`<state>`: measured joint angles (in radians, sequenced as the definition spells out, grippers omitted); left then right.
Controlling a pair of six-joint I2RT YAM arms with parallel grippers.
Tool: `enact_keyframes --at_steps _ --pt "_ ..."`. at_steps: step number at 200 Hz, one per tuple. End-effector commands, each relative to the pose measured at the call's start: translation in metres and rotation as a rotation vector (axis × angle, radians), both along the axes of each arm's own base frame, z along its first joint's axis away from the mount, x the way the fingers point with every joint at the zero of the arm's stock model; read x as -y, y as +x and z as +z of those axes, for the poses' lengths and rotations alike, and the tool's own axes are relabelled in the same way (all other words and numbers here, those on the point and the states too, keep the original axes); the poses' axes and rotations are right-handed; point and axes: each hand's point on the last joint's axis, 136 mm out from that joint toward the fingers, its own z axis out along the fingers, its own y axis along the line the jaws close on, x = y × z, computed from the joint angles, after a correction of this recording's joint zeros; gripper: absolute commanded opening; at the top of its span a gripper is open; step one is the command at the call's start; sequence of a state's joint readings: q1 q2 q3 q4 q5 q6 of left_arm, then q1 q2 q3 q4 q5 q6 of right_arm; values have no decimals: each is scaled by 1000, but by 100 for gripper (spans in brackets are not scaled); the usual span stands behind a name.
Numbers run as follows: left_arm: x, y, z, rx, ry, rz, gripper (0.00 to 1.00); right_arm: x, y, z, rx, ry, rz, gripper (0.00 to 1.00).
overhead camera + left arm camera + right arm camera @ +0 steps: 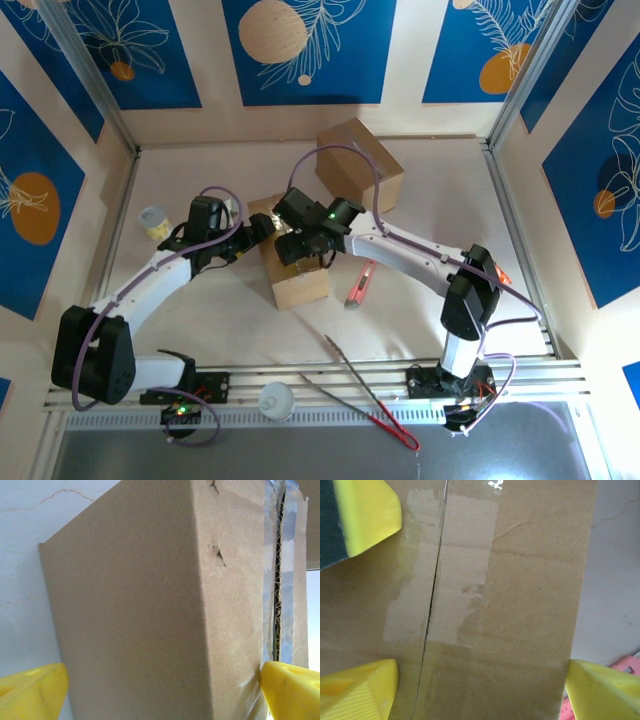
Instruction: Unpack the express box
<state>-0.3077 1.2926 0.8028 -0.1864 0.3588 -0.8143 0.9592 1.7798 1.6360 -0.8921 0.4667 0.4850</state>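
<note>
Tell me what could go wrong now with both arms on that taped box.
The left fingers straddle the box loosely, so it may slide or tip. Tape along the seam may not be cut through; prying could lift the whole box. The pink knife lies close and might get knocked.

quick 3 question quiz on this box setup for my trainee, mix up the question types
1. True or false: the flaps of the nearer box are folded wide open.
2. Seen from above, where does the pink cutter lie? A left of that box; B right of it; C on top of it.
3. Fill in: the left gripper and right gripper both have jaws ___.
Key: 1 false; 2 B; 3 open.
</note>
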Motion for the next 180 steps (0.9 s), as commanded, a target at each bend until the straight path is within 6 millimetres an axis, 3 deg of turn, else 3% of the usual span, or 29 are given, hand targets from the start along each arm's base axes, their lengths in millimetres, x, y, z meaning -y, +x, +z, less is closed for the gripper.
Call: enact_keyframes --at_steps 1,69,127,180 --pt "-6 -14 -26 -90 32 6 98 7 7 0 51 -89 -13 84" --pt "-4 -13 -27 -89 21 -1 98 18 12 -18 77 -226 -38 79" --pt "-3 -12 -23 -85 14 -2 98 16 15 1 149 -288 -26 73" --pt "-1 -10 -20 -79 9 -10 98 21 15 0 204 -438 -45 67"
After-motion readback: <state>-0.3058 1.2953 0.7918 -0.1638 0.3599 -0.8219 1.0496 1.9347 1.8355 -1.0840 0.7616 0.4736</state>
